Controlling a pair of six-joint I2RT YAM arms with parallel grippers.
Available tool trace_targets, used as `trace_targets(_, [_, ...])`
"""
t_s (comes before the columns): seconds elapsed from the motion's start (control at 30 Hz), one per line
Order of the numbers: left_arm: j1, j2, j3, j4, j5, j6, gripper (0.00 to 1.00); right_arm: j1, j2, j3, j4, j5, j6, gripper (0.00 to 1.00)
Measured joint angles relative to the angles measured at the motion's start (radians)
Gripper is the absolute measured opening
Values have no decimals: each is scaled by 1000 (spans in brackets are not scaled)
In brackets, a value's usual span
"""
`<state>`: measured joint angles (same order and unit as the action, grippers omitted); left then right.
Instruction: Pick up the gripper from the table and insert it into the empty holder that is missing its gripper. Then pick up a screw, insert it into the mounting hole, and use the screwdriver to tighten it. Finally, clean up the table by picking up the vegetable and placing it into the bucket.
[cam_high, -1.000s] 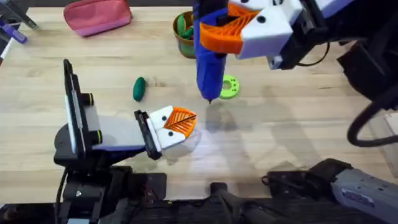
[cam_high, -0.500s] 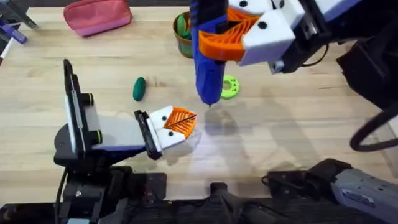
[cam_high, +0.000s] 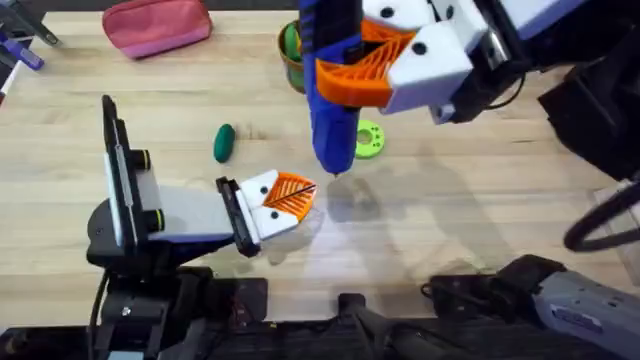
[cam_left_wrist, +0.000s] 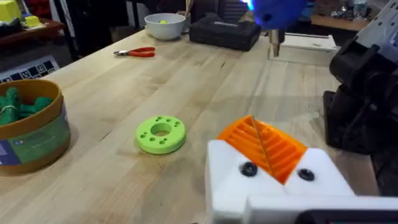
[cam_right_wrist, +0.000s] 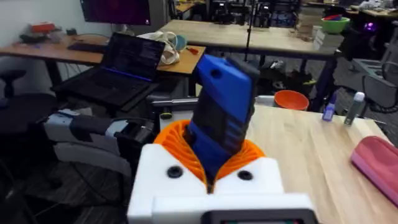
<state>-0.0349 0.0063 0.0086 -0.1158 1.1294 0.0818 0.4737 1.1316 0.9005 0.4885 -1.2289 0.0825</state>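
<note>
Gripping blue screwdriver (cam_high: 334, 95), right fingers (cam_high: 375, 50), bit down

Light wood table (cam_high: 480, 210). Pink pouch (cam_high: 157, 26) at 11 o'clock; bright green ring disc (cam_high: 369, 139) near centre. Red pliers (cam_left_wrist: 138, 52), white bowl (cam_left_wrist: 165, 25), black case (cam_left_wrist: 225, 31) farther off.
</note>
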Motion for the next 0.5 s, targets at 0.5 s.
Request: trace_targets(0.5, [0, 0, 0, 0, 0, 0, 21, 24, 0, 0, 2, 0, -9, 7])
